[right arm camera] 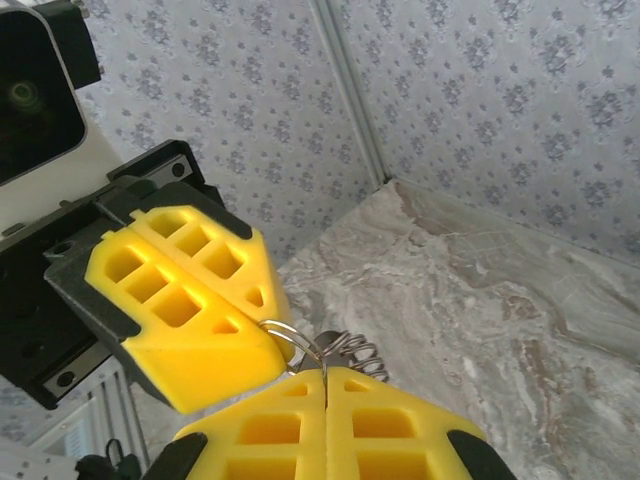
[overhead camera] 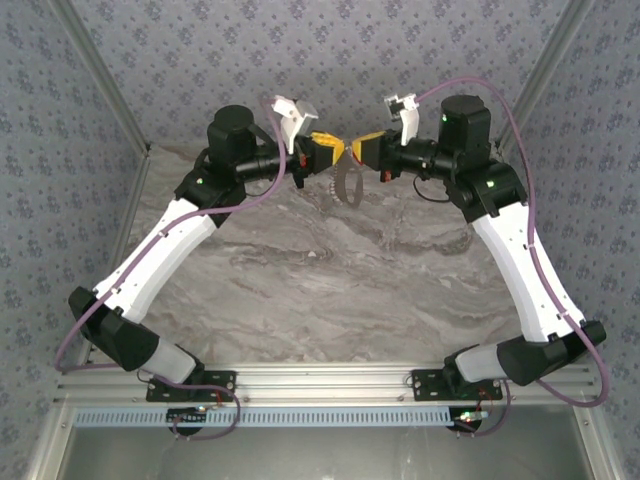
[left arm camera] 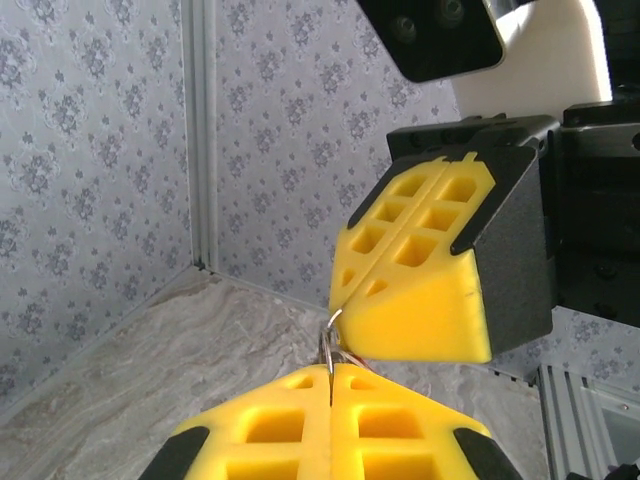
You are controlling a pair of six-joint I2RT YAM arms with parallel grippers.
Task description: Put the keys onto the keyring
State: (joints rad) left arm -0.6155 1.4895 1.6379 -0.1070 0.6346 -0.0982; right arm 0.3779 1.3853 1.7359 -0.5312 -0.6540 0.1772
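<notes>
Raised above the marble at the back middle, my left gripper (overhead camera: 335,147) and right gripper (overhead camera: 355,148) meet tip to tip. Both are shut on the keyring (right arm camera: 300,342), a thin silvery wire loop pinched in each pair of yellow pads. In the left wrist view the keyring (left arm camera: 330,338) rises from my closed pads (left arm camera: 300,400) into the right gripper's tip (left arm camera: 341,303). A dark grey round piece with a wire coil (right arm camera: 368,352) (overhead camera: 347,185) hangs from it, seen under the grippers. A thin reddish streak (left arm camera: 356,357) lies behind the ring; I cannot tell what it is. No keys are in sight.
The marble tabletop (overhead camera: 330,280) stretches between the arms and the near rail. Patterned walls close in the back and both sides, with metal corner posts (left arm camera: 200,140). Both arms reach inward from their bases at the near edge.
</notes>
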